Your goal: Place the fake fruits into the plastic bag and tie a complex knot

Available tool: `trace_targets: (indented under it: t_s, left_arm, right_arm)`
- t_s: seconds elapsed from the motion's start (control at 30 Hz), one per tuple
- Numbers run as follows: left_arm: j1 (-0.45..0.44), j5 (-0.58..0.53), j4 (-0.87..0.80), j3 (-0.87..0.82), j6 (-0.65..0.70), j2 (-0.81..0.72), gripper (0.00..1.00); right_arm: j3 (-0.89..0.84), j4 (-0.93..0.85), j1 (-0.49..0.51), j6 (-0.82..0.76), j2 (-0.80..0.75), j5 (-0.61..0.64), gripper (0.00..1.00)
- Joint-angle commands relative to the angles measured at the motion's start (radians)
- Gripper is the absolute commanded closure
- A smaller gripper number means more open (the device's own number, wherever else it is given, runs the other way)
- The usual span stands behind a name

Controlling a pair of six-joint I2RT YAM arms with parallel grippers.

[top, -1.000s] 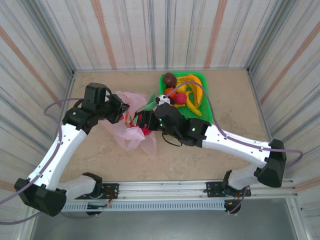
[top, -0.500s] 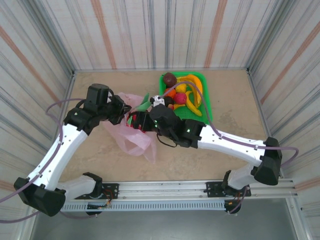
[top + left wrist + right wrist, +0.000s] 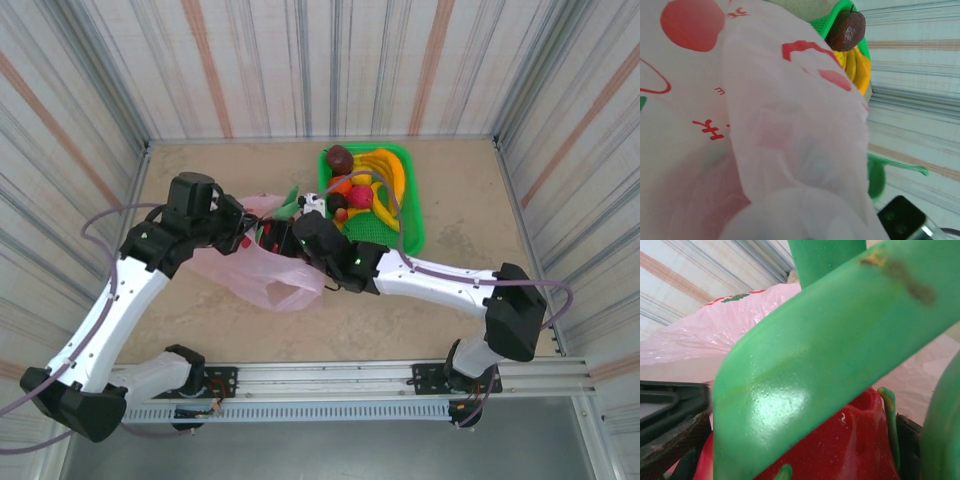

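Observation:
The pink plastic bag (image 3: 262, 276) lies on the table left of centre, its upper edge lifted. My left gripper (image 3: 240, 228) is shut on that edge; in the left wrist view the bag (image 3: 755, 125) hides the fingers. My right gripper (image 3: 280, 240) is shut on the dragon fruit (image 3: 840, 450), red with broad green scales, right at the bag's mouth. One dark finger (image 3: 667, 432) shows at the fruit's left side. The other fake fruits sit in the green basket (image 3: 411, 218): a dark purple one (image 3: 339, 157), yellow bananas (image 3: 387, 172), a red one (image 3: 360, 197).
The basket stands at the back, just right of the two grippers, and the right arm (image 3: 440, 278) runs diagonally across the table in front of it. Striped walls close in the table on three sides. A metal rail (image 3: 330, 385) lines the near edge.
The right arm has moved the dragon fruit only a little at the bag's mouth. The bag has spread flatter over the table. The left gripper has kept its hold.

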Motion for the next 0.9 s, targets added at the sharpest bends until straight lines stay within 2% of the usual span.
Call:
trace_targets:
  t_s: [0.0, 0.17, 0.47, 0.7, 0.87]
  left_arm:
    - [-0.029, -0.024, -0.009, 0.007, -0.048, -0.012, 1.0]
    - [-0.047, -0.042, 0.009, 0.009, -0.065, 0.01, 1.0]
    - [-0.055, -0.054, 0.024, 0.023, -0.072, 0.064, 1.0]
    - [-0.086, -0.068, 0.027, 0.033, -0.082, 0.077, 1.0]
    - [-0.115, -0.06, 0.032, 0.054, -0.096, 0.078, 1.0]
  right_arm:
    - [-0.042, 0.156, 0.011, -0.043, 0.022, 0.044, 0.3]
    - [-0.131, 0.276, 0.03, -0.113, 0.024, 0.036, 0.3]
    - [-0.304, 0.461, 0.073, -0.259, -0.075, -0.001, 0.3]
    - [-0.298, 0.541, 0.098, -0.361, -0.097, 0.02, 0.3]
    - [-0.26, 0.584, 0.091, -0.425, -0.059, 0.044, 0.3]
